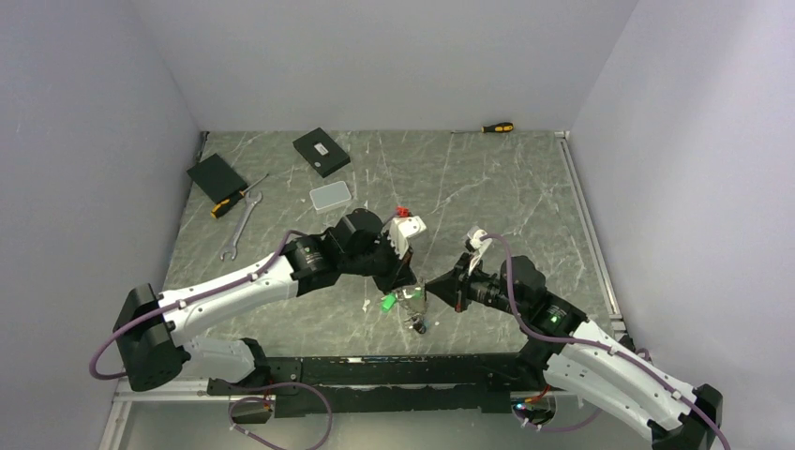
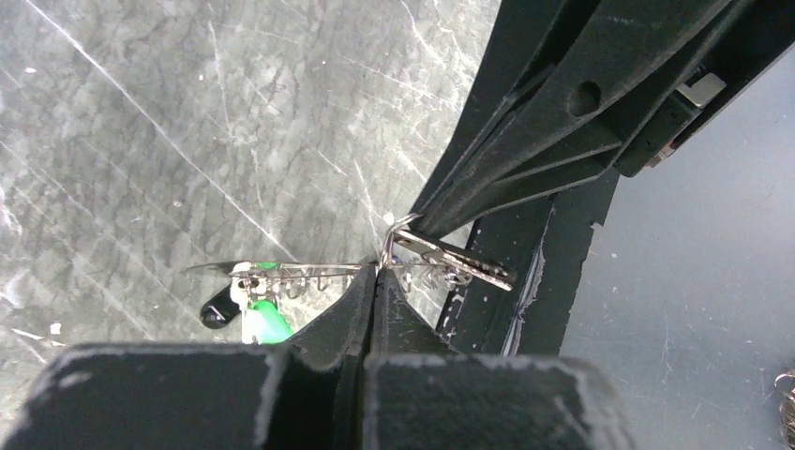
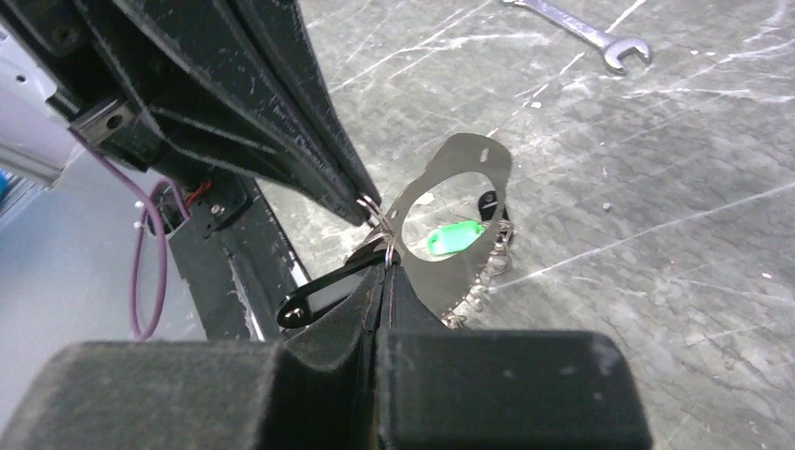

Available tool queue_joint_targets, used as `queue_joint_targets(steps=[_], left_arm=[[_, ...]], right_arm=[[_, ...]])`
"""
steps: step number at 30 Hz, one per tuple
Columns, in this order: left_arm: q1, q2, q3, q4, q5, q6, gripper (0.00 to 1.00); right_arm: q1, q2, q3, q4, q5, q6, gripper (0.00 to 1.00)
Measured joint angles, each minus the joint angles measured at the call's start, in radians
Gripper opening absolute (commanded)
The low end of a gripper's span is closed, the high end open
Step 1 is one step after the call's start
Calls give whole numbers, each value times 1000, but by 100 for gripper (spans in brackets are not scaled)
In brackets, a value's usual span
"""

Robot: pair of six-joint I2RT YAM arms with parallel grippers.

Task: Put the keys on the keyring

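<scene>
Although the green tag (image 3: 455, 237) and the black tag (image 3: 314, 300) with its white window are plain to see, any writing on them is too small to read. Where the two arms meet, near the front middle of the table (image 1: 487, 187), the keyring (image 3: 469, 150) stands on edge above the surface. Its broad face turns towards the right wrist camera, and its long axis runs away from the left gripper (image 2: 377, 277), so the left wrist camera sees it as a thin line. A fringe of small keys (image 2: 300, 278) hangs along its lower side, with the green tag among them. The left gripper is clamped tight on the keyring's rim. The right gripper (image 3: 382, 267) is also closed, pinching the small split ring of one key (image 2: 459, 265), whose blade points away from the keyring towards the arm bases. The left arm reaches in from the left with its wrist bent down and the right arm reaches in from the right, their fingertips almost touching. A wrench (image 3: 581, 23) lies well apart, further back on the table.
</scene>
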Motion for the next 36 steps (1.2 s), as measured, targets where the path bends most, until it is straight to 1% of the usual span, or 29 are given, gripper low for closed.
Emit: queue_joint_targets(steps=[7, 13, 17, 20, 28, 36], left_arm=[[-1, -34, 0, 0, -29, 2, 0], [0, -63, 0, 3, -70, 6, 0], [0, -71, -2, 4, -82, 9, 0], [0, -83, -13, 5, -82, 9, 0], [0, -106, -23, 12, -74, 10, 0], [0, -106, -26, 18, -53, 11, 0]], right_arm=[[0, 0, 42, -16, -53, -20, 0], [2, -1, 113, -14, -117, -32, 0], [2, 2, 133, -11, -133, -34, 0], [2, 13, 133, -11, -129, -33, 0], [1, 105, 148, -18, -82, -32, 0], [2, 127, 159, -16, -79, -42, 0]])
